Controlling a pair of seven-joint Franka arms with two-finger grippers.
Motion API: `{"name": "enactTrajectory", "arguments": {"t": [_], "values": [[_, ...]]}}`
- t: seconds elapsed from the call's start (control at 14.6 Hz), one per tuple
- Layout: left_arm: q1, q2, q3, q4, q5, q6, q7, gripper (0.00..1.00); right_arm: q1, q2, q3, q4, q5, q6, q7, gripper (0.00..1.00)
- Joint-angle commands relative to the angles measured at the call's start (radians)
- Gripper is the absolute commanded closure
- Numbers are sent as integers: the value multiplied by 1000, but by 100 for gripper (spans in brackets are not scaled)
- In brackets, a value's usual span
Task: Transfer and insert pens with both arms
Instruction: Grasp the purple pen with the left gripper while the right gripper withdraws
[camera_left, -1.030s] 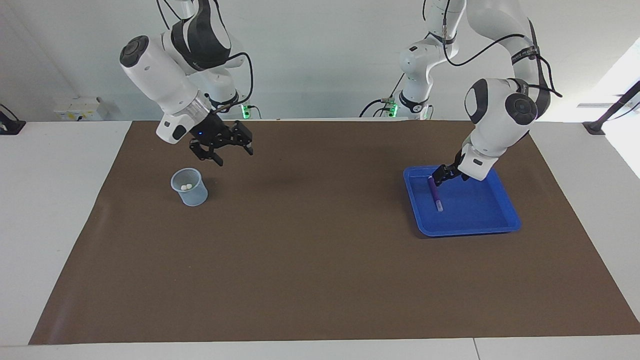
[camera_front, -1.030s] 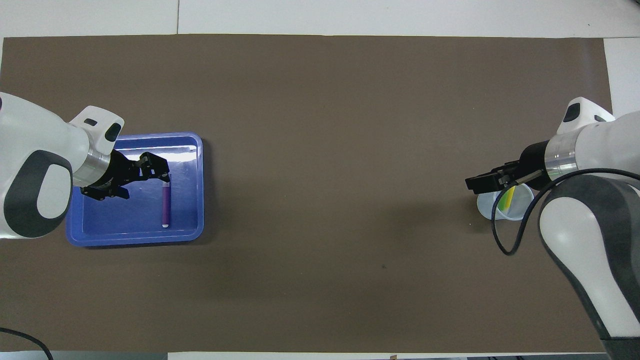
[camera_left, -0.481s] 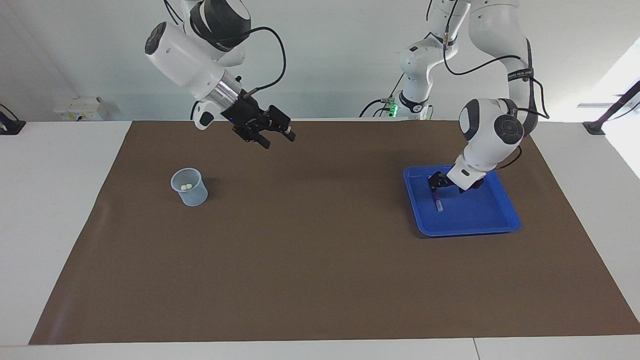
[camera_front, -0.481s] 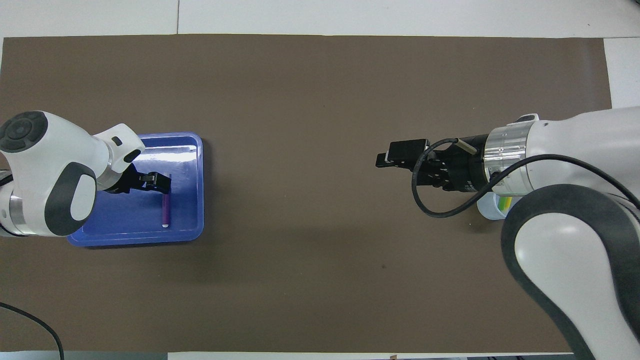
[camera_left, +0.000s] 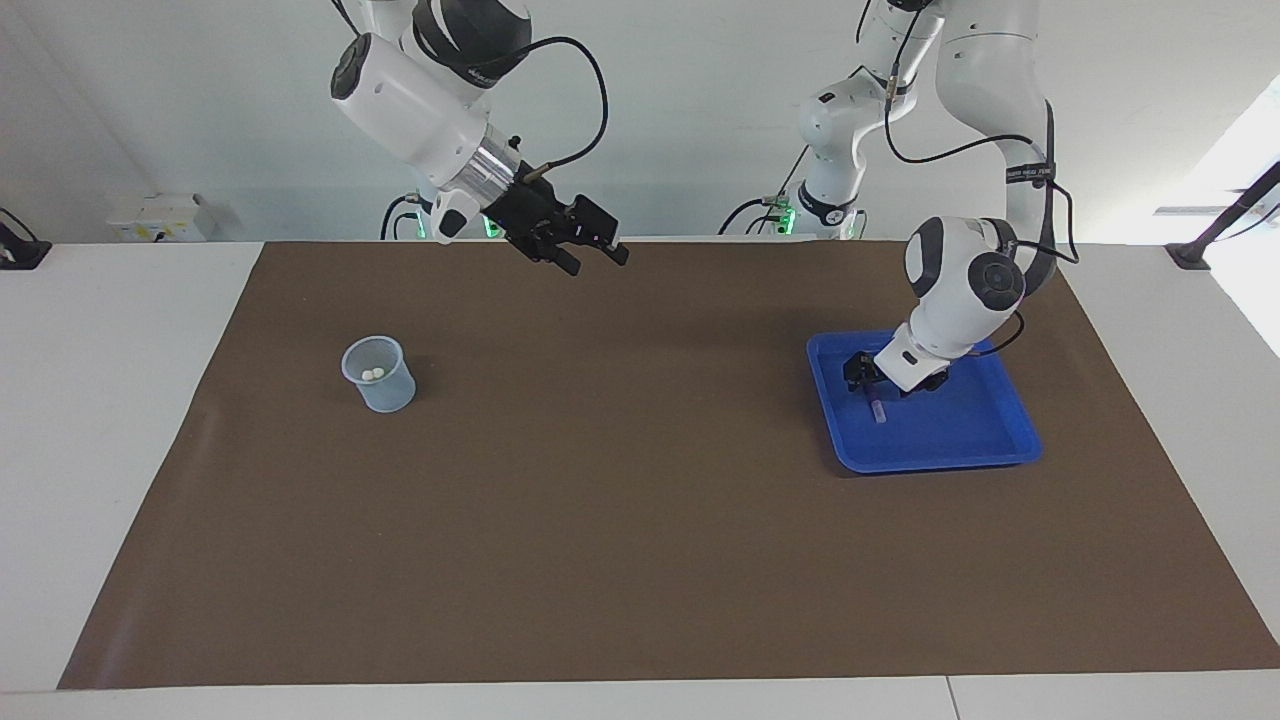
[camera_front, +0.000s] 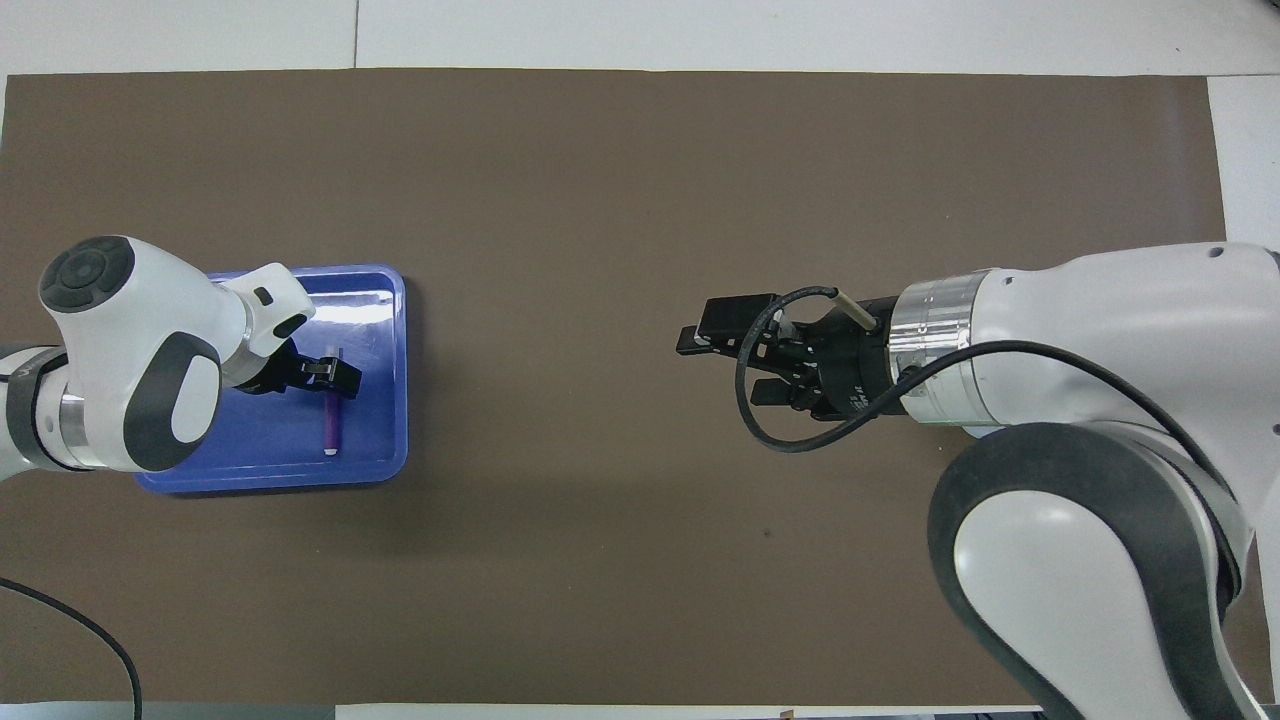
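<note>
The blue tray (camera_left: 1015, 440) sits toward the left arm's end of the table, and the purple pen (camera_front: 331, 428) lies flat in it. The left gripper (camera_left: 862, 378) is down inside the tray at the pen's upper part — its fingers straddle the barrel, whether gripping I cannot tell. Well apart from the tray, the clear cup (camera_left: 380, 375) holds two pale-capped pens — the right gripper (camera_left: 592, 258) hangs high over the mat, empty, fingers spread.

Robotics lab: two large white arms (camera_left: 430, 90) over white table (camera_left: 100, 400) with brown mat (camera_left: 640, 520), green lights (camera_left: 790, 215) at the arms' bases by plain pale wall, loose cables, wall socket box (camera_left: 160, 217)
</note>
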Motion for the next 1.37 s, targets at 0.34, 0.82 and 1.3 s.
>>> {"name": "enactTrajectory", "arguments": {"t": [0.34, 0.82, 1.3], "values": [[-5, 1, 4, -40, 46, 61, 6, 32, -4, -17, 7, -20, 30, 27, 6, 0], [-5, 20, 4, -21, 51, 44, 4, 76, -4, -17, 7, -20, 33, 27, 8, 0], [7, 20, 4, 26, 51, -21, 4, 100, -4, -17, 7, -20, 33, 27, 8, 0]]}}
